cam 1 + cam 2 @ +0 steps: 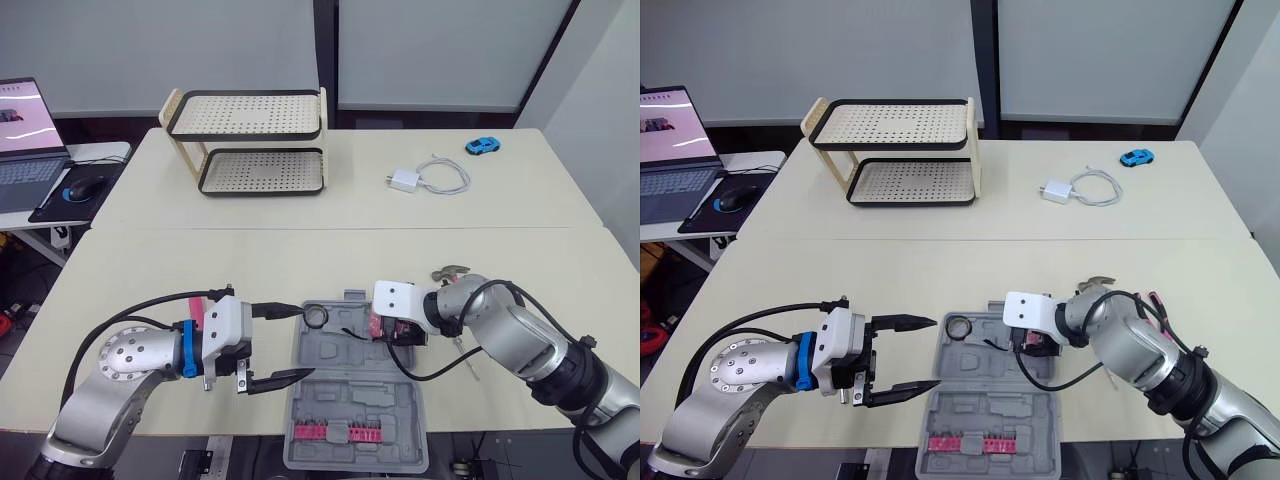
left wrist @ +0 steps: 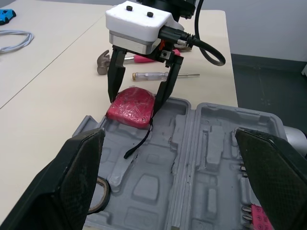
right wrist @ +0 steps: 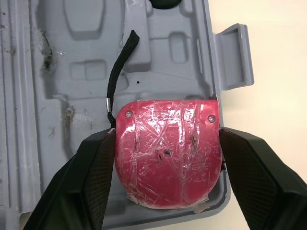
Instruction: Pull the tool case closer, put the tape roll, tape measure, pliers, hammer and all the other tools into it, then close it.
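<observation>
- Step in hand: seating the tape measure [image 3: 167, 158] in the tool case [image 1: 340, 400], which lies open at the near edge of the worktop [image 1: 200, 270].
- The right gripper [image 2: 136, 96] clasps the red tape measure, one finger on each flank, over the case's far right corner. The left gripper [image 1: 930, 352] hangs spread wide and empty just beside the case's left edge.
- The tape measure's outer edge appears to overlap the case rim. Shift it inward so the whole body sits over the moulded recess before lowering.
- Keep the body flat and lower it until it bears on the tray. Whether it already rests there cannot be told.
- The black wrist strap [image 3: 120, 67] trails across the tray. Check that it lies inside the rim so it does not foul the lid on closing.
- Release by spreading the fingers only enough to clear the flanks, then lift straight up. A sideways exit could drag the tape measure out.
- The tape roll [image 1: 316, 317] lies in the far left corner of the case. Do not disturb it.
- The hammer [image 2: 103, 60] and screwdriver [image 2: 158, 75] lie on the worktop beyond the case's right side and remain to be loaded.
</observation>
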Controlling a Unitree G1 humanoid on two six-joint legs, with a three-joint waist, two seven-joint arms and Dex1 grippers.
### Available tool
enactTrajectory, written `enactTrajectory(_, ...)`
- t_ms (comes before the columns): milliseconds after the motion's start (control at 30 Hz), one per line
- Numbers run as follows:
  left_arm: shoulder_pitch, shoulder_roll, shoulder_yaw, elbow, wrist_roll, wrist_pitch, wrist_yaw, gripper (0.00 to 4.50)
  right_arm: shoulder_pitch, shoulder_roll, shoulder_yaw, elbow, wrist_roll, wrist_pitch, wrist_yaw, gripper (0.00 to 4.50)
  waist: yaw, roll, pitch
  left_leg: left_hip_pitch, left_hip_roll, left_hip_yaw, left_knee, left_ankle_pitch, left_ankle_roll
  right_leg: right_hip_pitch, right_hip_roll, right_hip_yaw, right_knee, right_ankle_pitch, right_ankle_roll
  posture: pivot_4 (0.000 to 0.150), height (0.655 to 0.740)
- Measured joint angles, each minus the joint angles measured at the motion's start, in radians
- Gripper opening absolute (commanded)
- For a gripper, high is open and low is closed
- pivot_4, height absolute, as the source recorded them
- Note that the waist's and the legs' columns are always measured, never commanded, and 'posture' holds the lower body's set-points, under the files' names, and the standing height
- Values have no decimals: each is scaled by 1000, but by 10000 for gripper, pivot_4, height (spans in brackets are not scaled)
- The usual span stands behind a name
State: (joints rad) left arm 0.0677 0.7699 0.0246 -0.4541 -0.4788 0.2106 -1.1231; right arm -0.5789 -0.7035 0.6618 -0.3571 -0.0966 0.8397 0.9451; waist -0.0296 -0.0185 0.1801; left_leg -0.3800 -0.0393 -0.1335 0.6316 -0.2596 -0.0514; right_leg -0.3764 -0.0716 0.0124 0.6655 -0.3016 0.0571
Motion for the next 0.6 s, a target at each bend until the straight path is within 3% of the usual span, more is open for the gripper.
enactTrajectory(600, 0, 0, 0, 20, 9, -4, -4, 45000, 3, 1, 3, 20, -11, 1, 21, 31329, 0, 0, 0, 0, 0, 0, 0, 0, 0, -1, 0, 1, 1, 0, 0, 1500, 7400)
